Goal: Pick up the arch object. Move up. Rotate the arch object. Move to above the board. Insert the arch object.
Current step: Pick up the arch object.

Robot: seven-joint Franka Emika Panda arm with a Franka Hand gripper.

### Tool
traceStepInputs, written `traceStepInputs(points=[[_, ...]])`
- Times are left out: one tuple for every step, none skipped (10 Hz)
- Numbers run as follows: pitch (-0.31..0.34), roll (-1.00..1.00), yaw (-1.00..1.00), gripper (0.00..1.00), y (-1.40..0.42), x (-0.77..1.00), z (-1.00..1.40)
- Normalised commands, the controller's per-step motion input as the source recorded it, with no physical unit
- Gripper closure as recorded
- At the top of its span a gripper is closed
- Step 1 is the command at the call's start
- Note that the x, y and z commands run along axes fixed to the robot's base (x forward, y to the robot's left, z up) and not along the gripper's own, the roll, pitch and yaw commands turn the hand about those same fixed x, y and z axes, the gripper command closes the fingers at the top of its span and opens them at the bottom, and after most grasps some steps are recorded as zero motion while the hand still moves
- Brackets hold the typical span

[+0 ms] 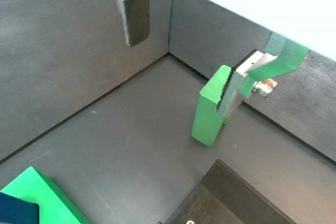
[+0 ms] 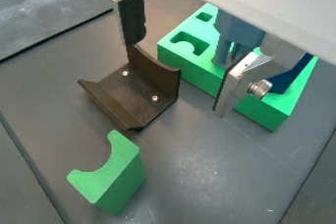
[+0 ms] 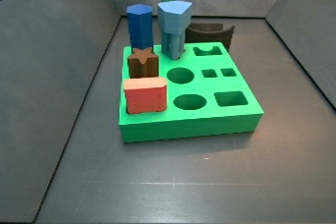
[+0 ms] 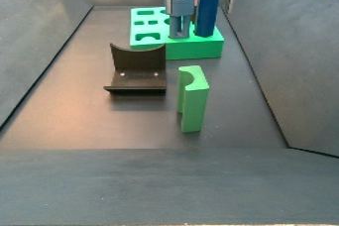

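- The claw point(image 2: 184, 51) hangs spread wide and empty above the table, near the board point(image 2: 269, 110). Its two silver fingers point(image 2: 129, 17) stand well apart in both wrist views.
- In a side view only the finger tips seem to show, at the upper edge over the board point(image 4: 153, 42), and they are too cropped to be sure of.
- The arch object point(image 4: 193, 98) (green like the board here, not dark) stands upright on the table point(image 4: 79, 121), well clear of the board, untouched.
- The fixture point(image 4: 137, 68) sits between the board and the arch object, a little to one side and apart from both.
- On the board stand two blue prisms point(image 3: 175, 27), a brown star-topped block point(image 3: 144, 63) and a red cube point(image 3: 144, 95). Several holes lie open beside them.
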Motion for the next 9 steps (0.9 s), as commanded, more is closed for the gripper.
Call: traceStepInputs(points=[[0.053, 0.04, 0.0, 0.0, 0.42, 0.0, -0.35], [0.17, 0.0, 0.0, 0.0, 0.64, 0.37, -0.21], [0.213, -0.03, 0.0, 0.0, 0.72, 0.51, -0.14], [0.177, -0.05, 0.02, 0.0, 0.66, 0.51, -0.19], [0.119, -0.02, 0.19, 0.0, 0.57, 0.4, -0.24], [0.011, -0.07, 0.35, 0.0, 0.5, 0.21, -0.52], [-0.051, -0.1, 0.53, 0.0, 0.52, -0.1, -0.79], [-0.071, -0.14, 0.46, 0.0, 0.45, -0.15, -0.7], [-0.061, -0.14, 0.3, 0.0, 0.32, -0.01, -0.83]])
